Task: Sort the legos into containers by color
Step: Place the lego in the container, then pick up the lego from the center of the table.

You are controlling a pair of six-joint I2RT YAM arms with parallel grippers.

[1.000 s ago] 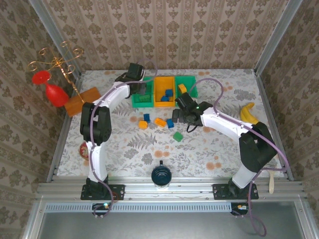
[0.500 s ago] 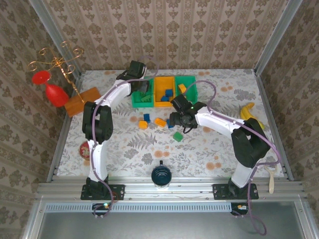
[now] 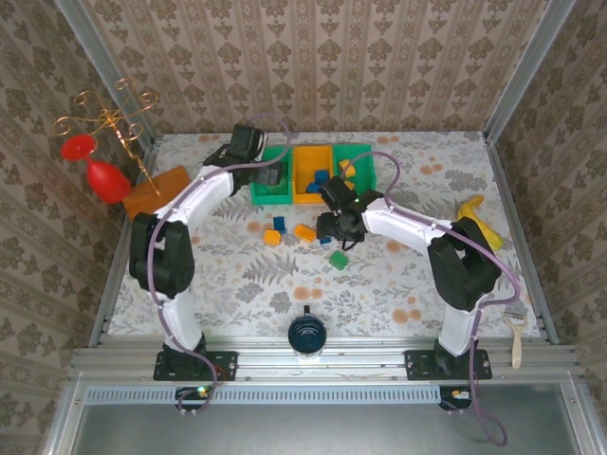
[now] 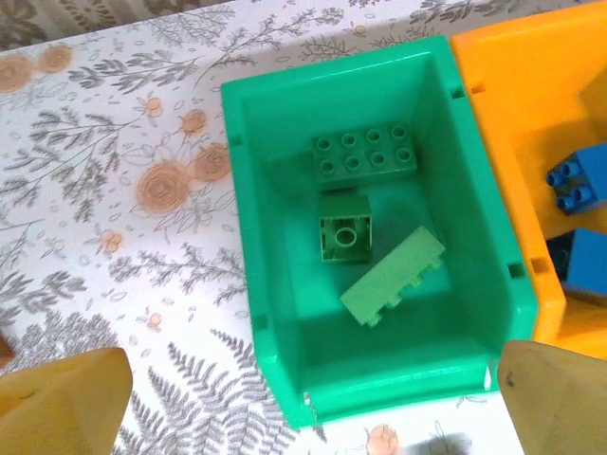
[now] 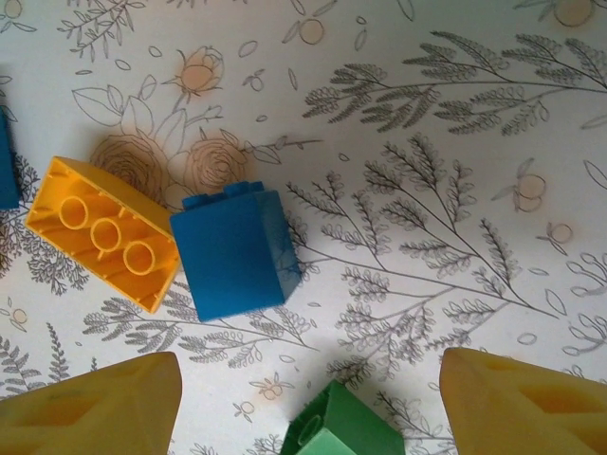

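The left gripper (image 4: 308, 403) hung spread wide and empty above the left green bin (image 4: 248, 246) of the containers (image 3: 313, 200), near the far edge of the table (image 3: 408, 284). Three green legos (image 4: 365, 156) lay inside it. The right gripper (image 5: 313, 403), jaws apart and gripping nothing, was above a blue brick mid-table. A blue brick (image 5: 237, 251) lay just beside an orange-yellow brick (image 5: 100, 242).

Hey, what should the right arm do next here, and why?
Probably ease the right gripper down and close on the blue brick: it lies on the table below the open jaws, untouched. The orange brick lies just beside it.
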